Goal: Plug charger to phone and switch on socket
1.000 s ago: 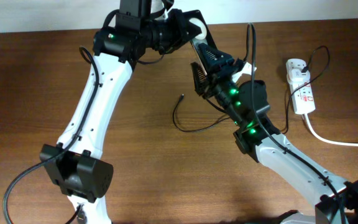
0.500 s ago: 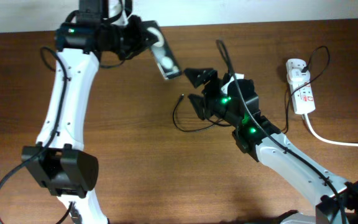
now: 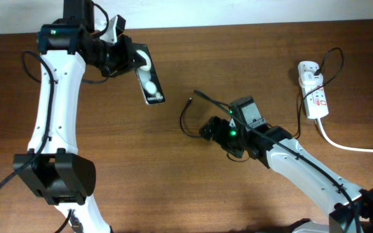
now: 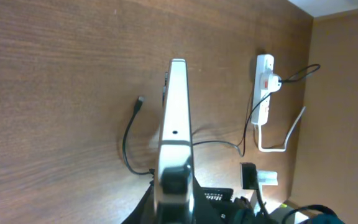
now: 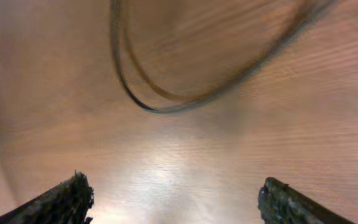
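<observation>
My left gripper (image 3: 133, 63) is shut on the black phone (image 3: 149, 81), holding it above the table at the upper left; in the left wrist view the phone (image 4: 176, 118) shows edge-on. The charger's thin black cable (image 3: 188, 120) loops on the table, its plug tip (image 3: 190, 101) free; the loop also shows in the left wrist view (image 4: 129, 146) and blurred in the right wrist view (image 5: 166, 102). My right gripper (image 3: 207, 131) is open and empty, low over the cable loop. The white socket strip (image 3: 314, 90) lies at the far right with the white adapter (image 3: 309, 69) plugged in.
A thick white cord (image 3: 351, 147) runs from the socket strip off the right edge. The wooden table (image 3: 141, 181) fills the view. The strip also shows in the left wrist view (image 4: 264, 87).
My left arm has swung left with the phone in its grip. My right gripper has let go of the phone, dropped down and back toward the cable loop.
</observation>
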You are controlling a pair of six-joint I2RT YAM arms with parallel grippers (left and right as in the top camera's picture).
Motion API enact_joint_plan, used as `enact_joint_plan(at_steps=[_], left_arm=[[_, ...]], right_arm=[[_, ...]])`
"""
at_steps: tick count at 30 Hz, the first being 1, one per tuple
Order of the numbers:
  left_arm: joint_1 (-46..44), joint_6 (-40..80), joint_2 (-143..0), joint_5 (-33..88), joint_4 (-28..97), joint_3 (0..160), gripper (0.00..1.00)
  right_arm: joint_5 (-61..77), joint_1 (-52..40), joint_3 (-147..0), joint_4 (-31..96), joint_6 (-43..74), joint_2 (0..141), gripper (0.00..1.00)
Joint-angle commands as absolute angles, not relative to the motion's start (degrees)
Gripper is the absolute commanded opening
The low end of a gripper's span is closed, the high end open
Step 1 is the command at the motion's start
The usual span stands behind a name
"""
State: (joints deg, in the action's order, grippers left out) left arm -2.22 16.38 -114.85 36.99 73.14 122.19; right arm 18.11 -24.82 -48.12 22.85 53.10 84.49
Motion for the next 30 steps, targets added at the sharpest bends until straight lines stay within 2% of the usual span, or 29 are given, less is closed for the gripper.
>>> enact_joint_plan(at_steps=[1, 2, 9, 13, 15, 19, 20, 22, 26, 30], left_arm=[[0.6, 13.1, -113.3, 38.2, 74.2, 122.7, 0.00], [1.8, 12.4, -113.3, 38.5, 75.0, 122.6, 0.00], [6.1, 8.3, -113.3, 47.4, 73.9, 116.6, 0.00], [9.2, 5.5, -113.4, 63.6, 68.7, 109.3, 0.00], [10.9, 5.5, -113.4, 67.2, 67.7, 107.7, 0.00], [12.6, 5.5, -113.4, 70.4, 67.7, 107.6, 0.00], [12.9, 5.5, -113.4, 70.4, 67.7, 107.6, 0.00], [12.9, 5.5, -113.4, 70.4, 67.7, 107.6, 0.00], [12.9, 5.5, -113.4, 70.3, 67.7, 107.6, 0.00], [12.9, 5.5, -113.4, 70.3, 67.7, 107.6, 0.00]], right_arm=[[18.9, -25.0, -48.3, 25.1, 43.5, 83.9, 0.87], [20.4, -25.0, -48.3, 25.3, 40.5, 83.8, 0.83], [19.5, -25.0, -51.0, 32.8, 34.2, 81.4, 0.80], [12.1, -25.0, -61.9, 45.4, 31.4, 81.4, 0.75], [8.6, -25.1, -68.2, 50.5, 30.2, 81.4, 0.72], [8.4, -25.1, -74.4, 51.7, 30.0, 82.5, 0.66], [8.6, -25.1, -77.8, 52.0, 30.0, 84.9, 0.61], [9.1, -25.1, -82.0, 53.4, 30.0, 88.4, 0.59], [10.1, -25.7, -97.6, 59.3, 30.0, 103.9, 0.56], [12.4, -27.3, -107.5, 57.5, 32.7, 118.1, 0.55]])
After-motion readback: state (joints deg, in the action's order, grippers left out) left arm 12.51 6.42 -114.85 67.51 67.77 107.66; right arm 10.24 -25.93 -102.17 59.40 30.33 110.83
